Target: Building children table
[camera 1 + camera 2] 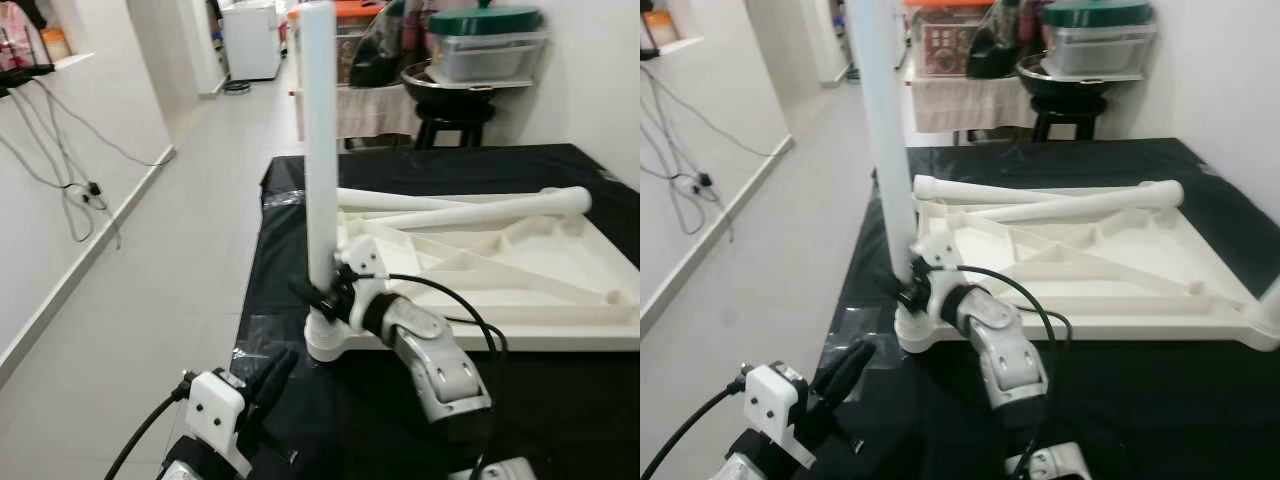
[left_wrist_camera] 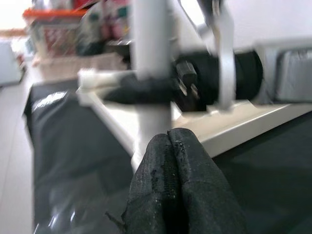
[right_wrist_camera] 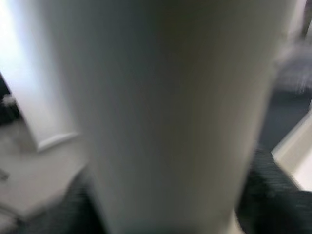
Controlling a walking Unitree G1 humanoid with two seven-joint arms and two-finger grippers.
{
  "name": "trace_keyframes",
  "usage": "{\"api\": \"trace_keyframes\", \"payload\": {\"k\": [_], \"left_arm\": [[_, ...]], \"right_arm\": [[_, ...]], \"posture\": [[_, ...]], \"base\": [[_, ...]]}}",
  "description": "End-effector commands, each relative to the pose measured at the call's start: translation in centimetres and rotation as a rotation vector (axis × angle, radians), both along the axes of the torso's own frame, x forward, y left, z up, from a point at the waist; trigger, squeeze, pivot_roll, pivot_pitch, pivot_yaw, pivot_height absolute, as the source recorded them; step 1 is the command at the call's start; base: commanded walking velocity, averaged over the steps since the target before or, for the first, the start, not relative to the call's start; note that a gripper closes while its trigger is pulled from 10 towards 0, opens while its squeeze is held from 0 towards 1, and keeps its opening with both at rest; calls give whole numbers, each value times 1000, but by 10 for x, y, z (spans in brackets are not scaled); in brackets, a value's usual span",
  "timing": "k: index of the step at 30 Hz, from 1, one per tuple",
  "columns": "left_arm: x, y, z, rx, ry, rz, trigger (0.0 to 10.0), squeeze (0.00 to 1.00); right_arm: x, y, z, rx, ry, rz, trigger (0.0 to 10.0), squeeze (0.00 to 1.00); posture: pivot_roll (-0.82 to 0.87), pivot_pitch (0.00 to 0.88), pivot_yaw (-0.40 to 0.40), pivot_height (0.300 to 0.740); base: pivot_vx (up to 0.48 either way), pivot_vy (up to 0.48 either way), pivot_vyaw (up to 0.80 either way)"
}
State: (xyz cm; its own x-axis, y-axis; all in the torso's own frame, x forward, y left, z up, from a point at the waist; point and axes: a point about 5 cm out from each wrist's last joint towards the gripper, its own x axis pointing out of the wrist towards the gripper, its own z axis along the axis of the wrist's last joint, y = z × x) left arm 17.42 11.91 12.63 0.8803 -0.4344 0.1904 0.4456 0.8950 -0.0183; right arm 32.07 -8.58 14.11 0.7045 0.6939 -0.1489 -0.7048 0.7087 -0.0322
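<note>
A white children's table top [image 1: 520, 270] lies upside down on a black cloth, ribs facing up. One white leg [image 1: 320, 140] stands upright in its near left corner socket [image 1: 330, 345]. My right gripper [image 1: 322, 296] is shut on the lower part of this leg; the leg [image 3: 165, 112] is very close in the right wrist view. Two more white legs [image 1: 470, 207] lie loose across the far side of the top. My left gripper [image 1: 270, 378] hovers low, just in front of the socket, fingers [image 2: 170, 195] pressed together and holding nothing.
The black cloth [image 1: 400, 420] covers a low surface whose left edge drops to a grey tiled floor [image 1: 150, 300]. Cables [image 1: 70, 190] hang on the left wall. A stool with a pan and boxes [image 1: 470, 70] stands beyond the far edge.
</note>
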Motion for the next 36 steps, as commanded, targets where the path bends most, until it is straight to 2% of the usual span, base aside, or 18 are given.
{"api": "trace_keyframes", "payload": {"k": [1,3,4,5,7,10,11,12,14,17,20,21,22,23,32,36], "left_arm": [[-1,6,-1,-35,25,33,10000,0],[0,8,-3,-66,34,47,10000,0],[1,8,-3,-70,34,48,10000,0],[1,8,-2,-69,31,47,10000,0],[2,8,-2,-66,30,46,10000,0],[2,8,-1,-65,25,53,10000,0],[3,8,-1,-65,25,59,10000,0],[3,8,-1,-65,25,59,10000,0],[4,8,-1,-64,27,67,10000,0],[4,8,-2,-63,36,72,10000,0],[4,8,-3,-69,42,72,10000,0],[3,8,-3,-70,43,70,10000,0],[3,8,-3,-70,43,70,10000,0],[3,8,-3,-72,45,69,10000,0],[3,5,-4,-69,63,46,10000,0],[3,3,-5,-72,85,21,10000,0]], "right_arm": [[3,-5,8,76,26,55,10000,1000],[6,-3,30,146,-23,193,10000,1000],[7,-4,39,156,-55,257,10000,635],[8,-5,47,135,-99,307,10000,0],[10,-6,51,117,-126,335,10000,0],[13,-7,58,61,-147,424,10000,0],[13,-9,56,-1,-154,507,10000,0],[13,-9,56,-1,-154,507,10000,0],[14,-13,50,-94,-119,636,10000,0],[19,-15,47,-142,-69,708,10000,0],[25,-14,49,-132,-47,718,10000,0],[27,-13,49,-117,-37,718,1569,0],[27,-13,49,-117,-37,718,1569,0],[28,-13,49,-105,-26,720,0,0],[26,-23,44,-62,7,752,0,0],[25,-39,40,-24,12,688,0,0]], "posture": [[-6,71,35,740],[3,68,31,740],[8,65,26,740],[10,65,24,740],[13,67,22,740],[13,67,22,740],[20,61,16,740],[20,61,16,740],[26,60,14,740],[32,61,12,740],[33,61,12,740],[37,63,10,740],[37,63,10,740],[37,63,10,740],[24,74,19,740],[12,75,21,740]], "base": [[0,0,0],[0,0,0],[0,0,0],[0,0,0],[0,0,0],[0,0,0],[0,0,0],[0,0,0],[0,0,0],[0,0,0],[0,0,0],[0,0,0],[0,0,0],[0,0,0],[0,0,0],[0,0,0]]}}
